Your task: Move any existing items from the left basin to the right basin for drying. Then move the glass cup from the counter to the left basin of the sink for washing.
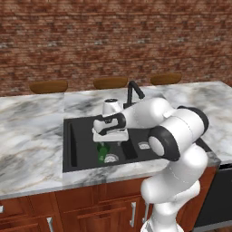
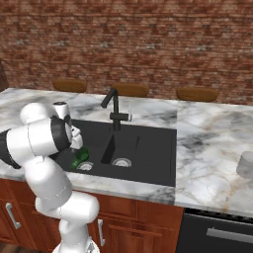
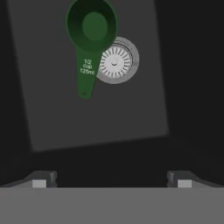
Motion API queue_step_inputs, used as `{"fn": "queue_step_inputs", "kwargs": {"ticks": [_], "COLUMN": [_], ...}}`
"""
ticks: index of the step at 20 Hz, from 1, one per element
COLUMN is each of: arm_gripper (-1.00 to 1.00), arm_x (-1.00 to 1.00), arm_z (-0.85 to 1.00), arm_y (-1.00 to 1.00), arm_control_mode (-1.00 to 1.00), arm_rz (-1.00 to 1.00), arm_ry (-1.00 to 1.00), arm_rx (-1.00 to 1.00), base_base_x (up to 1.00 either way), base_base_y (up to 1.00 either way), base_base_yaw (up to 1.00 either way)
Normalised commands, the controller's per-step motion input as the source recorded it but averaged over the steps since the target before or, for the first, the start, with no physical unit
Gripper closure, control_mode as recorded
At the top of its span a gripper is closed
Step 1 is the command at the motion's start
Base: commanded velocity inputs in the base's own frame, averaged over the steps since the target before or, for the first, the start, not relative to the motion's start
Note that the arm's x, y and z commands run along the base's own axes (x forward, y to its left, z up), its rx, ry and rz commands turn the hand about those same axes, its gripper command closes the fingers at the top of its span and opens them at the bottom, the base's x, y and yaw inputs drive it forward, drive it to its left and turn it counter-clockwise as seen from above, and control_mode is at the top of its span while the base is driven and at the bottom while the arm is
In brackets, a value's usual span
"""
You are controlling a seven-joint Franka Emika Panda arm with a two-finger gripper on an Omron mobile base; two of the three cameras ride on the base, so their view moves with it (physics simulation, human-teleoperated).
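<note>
A dark-green measuring cup (image 3: 89,39) with a long handle lies on the floor of the left basin (image 3: 57,113), its bowl beside the round silver drain (image 3: 116,61). From the base cameras it is a small green shape (image 1: 103,152) (image 2: 79,158) under the hand. My gripper (image 3: 111,181) (image 1: 108,141) hangs above the left basin (image 1: 81,145), pointing down. It is open with nothing between its fingertips, a little short of the green item. The right basin (image 2: 143,143) holds just its drain (image 2: 121,161). A grey glass cup (image 2: 130,110) stands on the counter (image 2: 207,138) at the far right.
The black faucet (image 1: 133,90) (image 2: 113,108) rises behind the sink's divider, close to my forearm. The grey rounded glass cup sits at the counter's far right. Brown stools (image 1: 47,86) line the far side before a brick wall. A dark appliance front (image 2: 222,232) is lower right.
</note>
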Motion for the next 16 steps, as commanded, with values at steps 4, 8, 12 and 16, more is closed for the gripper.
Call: {"fn": "queue_step_inputs", "kwargs": {"ticks": [4,8,12,16], "arm_gripper": [-1.0,-1.0,-1.0,-1.0], "arm_x": [0.21,0.26,0.24,0.24], "arm_z": [-0.17,-0.19,-0.22,-0.24], "arm_y": [0.09,0.12,0.09,0.12], "arm_control_mode": [-1.0,-1.0,-1.0,-1.0], "arm_rz": [0.0,0.0,0.0,0.0], "arm_ry": [0.02,0.02,0.0,0.01], "arm_rx": [-0.02,-0.03,-0.04,-0.03], "base_base_x": [0.0,0.0,0.0,0.0], "base_base_y": [0.0,0.0,0.0,0.0], "base_base_yaw": [0.0,0.0,0.0,0.0]}}
